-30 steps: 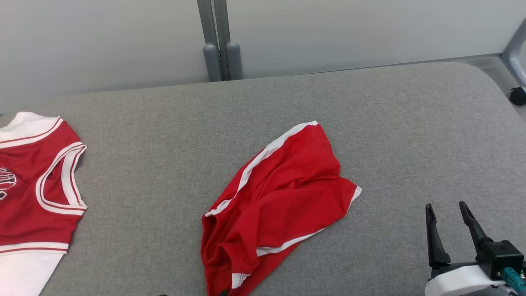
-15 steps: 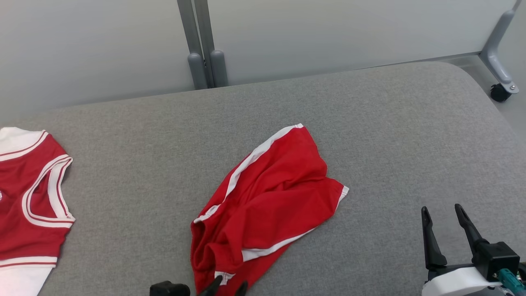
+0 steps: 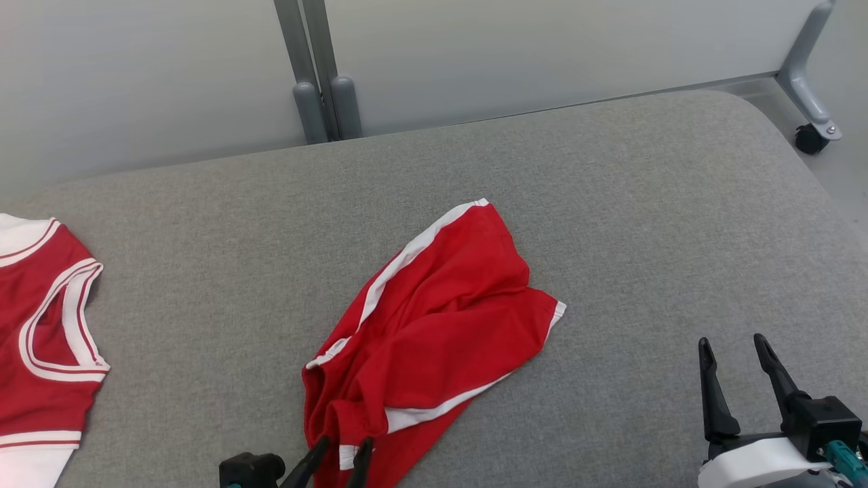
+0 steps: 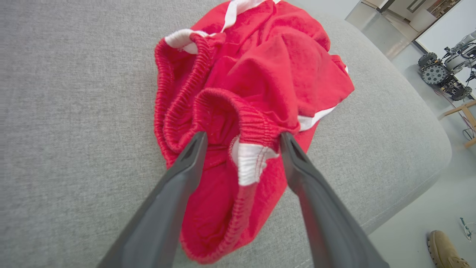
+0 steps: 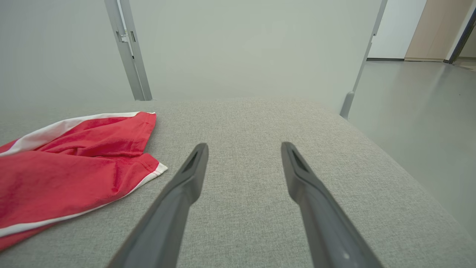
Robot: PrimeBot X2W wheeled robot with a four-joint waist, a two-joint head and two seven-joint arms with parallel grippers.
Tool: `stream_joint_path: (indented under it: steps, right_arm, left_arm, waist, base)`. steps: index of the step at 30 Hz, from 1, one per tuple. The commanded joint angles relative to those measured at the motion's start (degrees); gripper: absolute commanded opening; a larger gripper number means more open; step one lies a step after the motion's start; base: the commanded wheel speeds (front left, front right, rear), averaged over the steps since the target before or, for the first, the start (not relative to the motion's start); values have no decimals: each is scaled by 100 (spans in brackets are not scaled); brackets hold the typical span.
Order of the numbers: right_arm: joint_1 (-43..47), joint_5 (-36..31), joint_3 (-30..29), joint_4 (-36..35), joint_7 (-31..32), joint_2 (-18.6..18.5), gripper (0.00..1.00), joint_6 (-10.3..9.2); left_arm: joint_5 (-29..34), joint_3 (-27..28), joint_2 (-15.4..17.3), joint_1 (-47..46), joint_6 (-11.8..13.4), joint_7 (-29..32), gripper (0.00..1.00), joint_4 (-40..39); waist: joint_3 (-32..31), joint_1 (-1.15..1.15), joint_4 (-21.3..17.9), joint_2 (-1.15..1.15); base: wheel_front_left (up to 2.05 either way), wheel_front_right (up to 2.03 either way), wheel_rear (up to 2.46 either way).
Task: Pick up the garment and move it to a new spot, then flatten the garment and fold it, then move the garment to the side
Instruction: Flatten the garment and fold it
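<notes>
The garment [image 3: 434, 325] is a pair of red shorts with white side stripes, crumpled on the grey padded table [image 3: 610, 203]. In the left wrist view the garment [image 4: 260, 74] bunches at its elastic waistband, and my left gripper [image 4: 243, 139] stands open with that waistband fold between its fingertips. The head view has my left gripper [image 3: 342, 447] at the shorts' near end by the bottom edge. My right gripper [image 3: 732, 346] hangs open over bare table to the right of the shorts. From the right wrist, the garment [image 5: 74, 156] lies left of my right gripper [image 5: 243, 149].
A red and white jersey [image 3: 41, 325] lies at the table's left edge. A grey partition with a post [image 3: 315, 68] stands behind the table, and a caster foot [image 3: 810, 135] at the back right. A shoe [image 4: 446, 249] and a wheeled robot [image 4: 442, 70] are on the floor beyond the table.
The head camera has turned, shifting the whole picture left. My left gripper has come up into the head view at the shorts' near end. The right gripper holds its place, open.
</notes>
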Motion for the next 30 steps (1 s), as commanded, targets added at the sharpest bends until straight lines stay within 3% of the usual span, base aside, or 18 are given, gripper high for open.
stream_joint_path:
  steps: [1, 4, 7, 12, 15, 16, 17, 20, 25, 27, 30]
  right_arm:
    - [-52, 9, -3, 11, -20, -9, 100, -2]
    - [-36, 7, -22, -4, -20, -9, 100, -2]
    - [-50, 8, -32, 3, -20, -10, 100, -2]
    - [-64, 23, -4, 1, -20, -13, 100, -2]
    - [-33, 32, -53, -30, -20, -7, 100, -2]
    - [-16, 27, -64, -25, -20, -8, 100, -2]
    - [-1, 18, -58, -10, -20, -8, 100, -2]
    - [-3, 22, -50, 16, -20, -10, 100, -2]
    - [-63, 2, -22, -16, -19, -8, 100, -2]
    - [-70, 1, -56, -28, -20, -13, 100, -2]
    - [-84, -1, -36, -12, -20, -7, 100, -2]
  left_arm:
    - [-50, 18, 12, -71, 1, -17, 100, -11]
    - [-139, -84, -35, -30, -139, 147, 100, -67]
    - [-189, -225, -85, -51, -255, 316, 0, -40]
    - [-559, -571, -139, 202, -760, 706, 0, -314]
    - [-737, -696, 162, 350, -884, 1026, 0, -569]
    - [-715, -681, 219, 349, -841, 1055, 57, -579]
    - [-623, -686, 294, 340, -771, 1099, 100, -575]
    - [-817, -468, 340, 388, -591, 1059, 100, -764]
    - [-850, -147, 947, 404, -179, 1404, 100, -1579]
    - [-788, 92, 1159, 270, 61, 1411, 100, -1888]
    - [-576, 267, 1229, -36, 407, 1475, 100, -1895]
  waist:
    - [-11, 0, -9, 0]
    - [-4, 0, -5, 0]
    - [13, 0, -2, 0]
    - [0, 0, -53, 0]
    - [39, 0, -60, 0]
    - [45, 0, -55, 0]
    - [44, 0, -58, 0]
    - [34, 0, -111, 0]
    - [65, 0, -245, 0]
    - [94, 0, -268, 0]
    - [161, 0, -295, 0]
  base:
    - [0, 0, 0]
    - [0, 0, 0]
    - [0, 0, 0]
    - [0, 0, 0]
    - [0, 0, 0]
    - [0, 0, 0]
    - [0, 0, 0]
    - [0, 0, 0]
    - [0, 0, 0]
    - [0, 0, 0]
    - [0, 0, 0]
